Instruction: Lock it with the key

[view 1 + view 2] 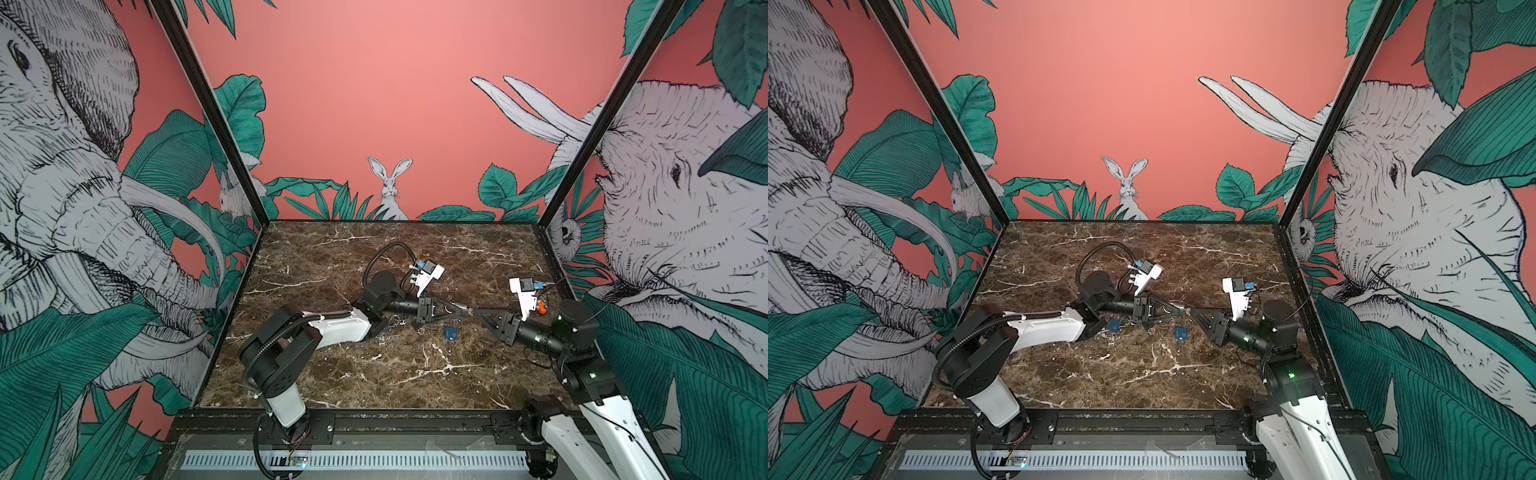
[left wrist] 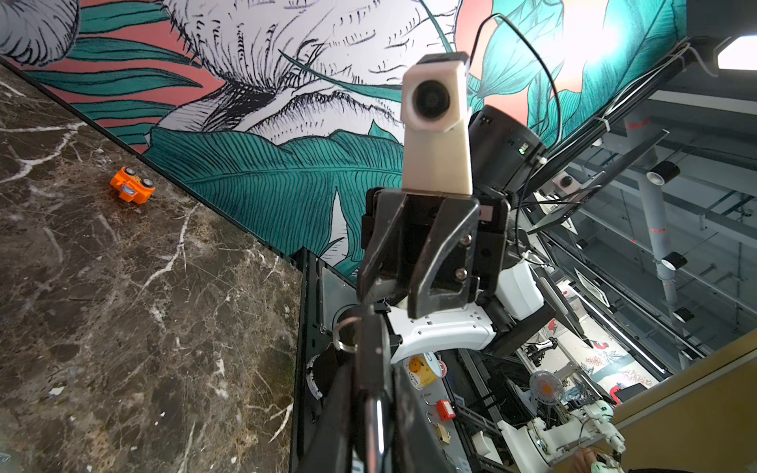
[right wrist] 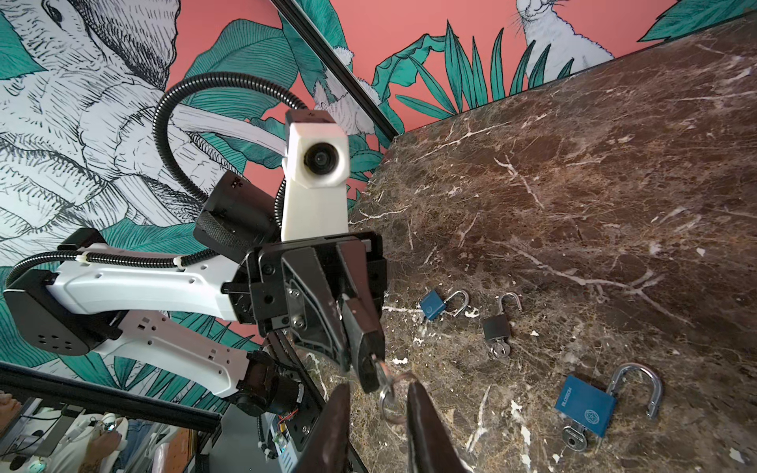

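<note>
Nearest, an open blue padlock [image 1: 451, 333] lies on the table [image 1: 374, 374]. Just behind it the left gripper [image 3: 368, 364] is clamped on a key [image 3: 380, 370], its ring [image 3: 392, 407] hanging between the slightly parted jaws of the right gripper [image 3: 379, 389]. Off right, an orange toy truck [image 2: 132, 189] lies near the wall

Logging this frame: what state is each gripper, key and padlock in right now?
left gripper: shut on key
key: pinched at the left fingertips, off the table
right gripper: open, fingers either side of the key's ring
small blue padlock: shackle open, no key visible
black padlock: shackle open, key inserted
large blue padlock: shackle open, key inserted
</note>
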Available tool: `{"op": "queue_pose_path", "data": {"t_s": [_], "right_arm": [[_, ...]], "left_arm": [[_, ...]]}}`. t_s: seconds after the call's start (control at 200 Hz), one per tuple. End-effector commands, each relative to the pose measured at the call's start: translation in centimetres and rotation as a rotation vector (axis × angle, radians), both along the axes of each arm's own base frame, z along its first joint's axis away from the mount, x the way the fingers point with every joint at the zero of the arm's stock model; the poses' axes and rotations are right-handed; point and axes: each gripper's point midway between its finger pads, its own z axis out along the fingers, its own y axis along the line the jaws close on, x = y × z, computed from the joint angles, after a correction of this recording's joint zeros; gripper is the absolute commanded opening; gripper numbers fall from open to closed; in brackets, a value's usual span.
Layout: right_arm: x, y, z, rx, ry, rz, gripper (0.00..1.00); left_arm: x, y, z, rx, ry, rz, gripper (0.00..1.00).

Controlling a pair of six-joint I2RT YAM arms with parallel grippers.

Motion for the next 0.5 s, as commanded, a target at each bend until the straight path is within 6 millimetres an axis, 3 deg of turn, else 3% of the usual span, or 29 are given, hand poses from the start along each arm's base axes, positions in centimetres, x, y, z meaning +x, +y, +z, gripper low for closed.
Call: {"op": "queue_pose_path", "data": {"t_s": [0.0, 0.495], "right_arm": [[0.08, 0.17, 0.49, 0.013, -0.035, 0.012, 0.24], [0.76, 1.01, 1.37, 0.083, -0.050, 0.054, 0.23]], "left_arm": [[-0.22, 0.21, 2.77, -0.083, -0.056, -0.016, 0.00], [-0.31, 0.29, 2.88, -0.087, -0.049, -0.019, 0.00]]}}
